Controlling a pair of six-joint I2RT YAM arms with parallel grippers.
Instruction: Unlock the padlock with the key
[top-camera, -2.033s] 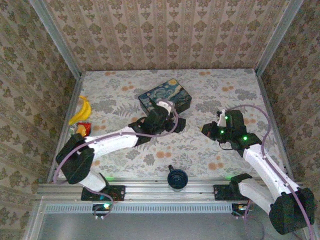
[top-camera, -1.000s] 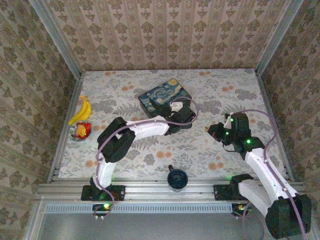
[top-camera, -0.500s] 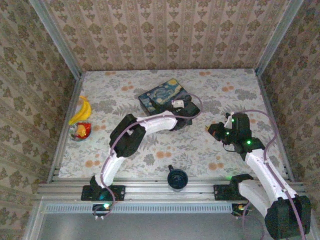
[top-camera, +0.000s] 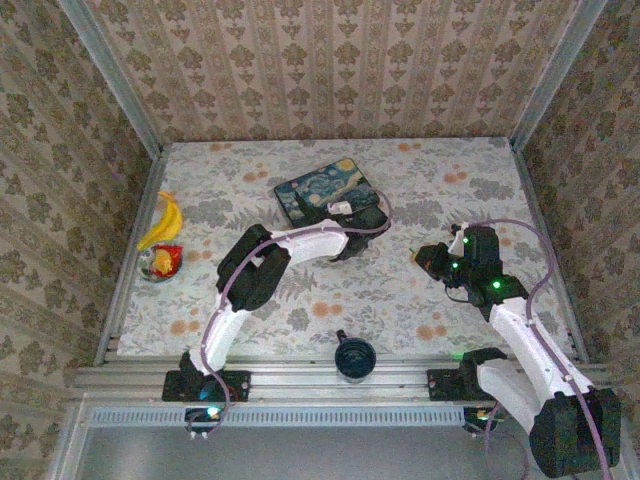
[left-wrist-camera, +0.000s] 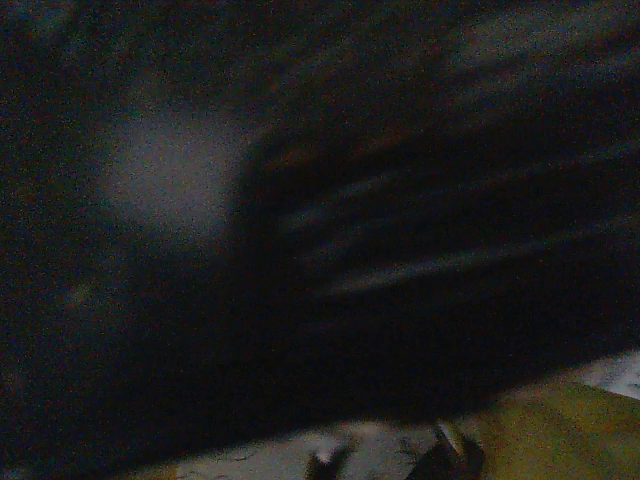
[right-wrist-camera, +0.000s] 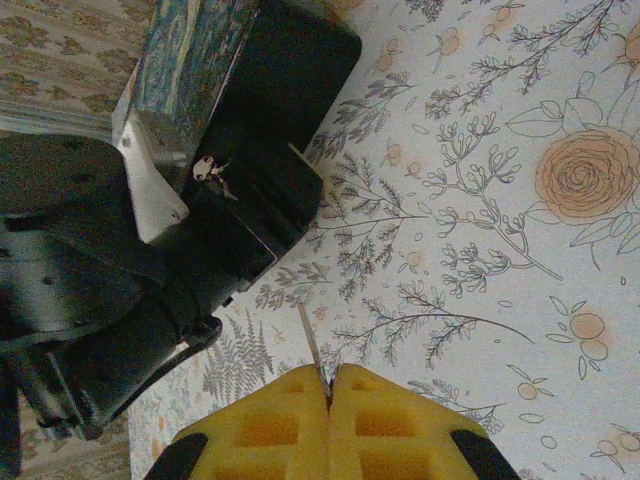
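While the right claw (right-wrist-camera: 328, 380) clenches the key (right-wrist-camera: 310, 342) apart from the padlock (right-wrist-camera: 208, 170), insertion is not yet done; the left claw is partly open.

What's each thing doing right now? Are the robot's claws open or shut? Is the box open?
right gripper: shut on the key
key: held, its thin blade sticking out past the fingertips
left gripper: close by the box; partly open
box: lying flat, lid looks closed
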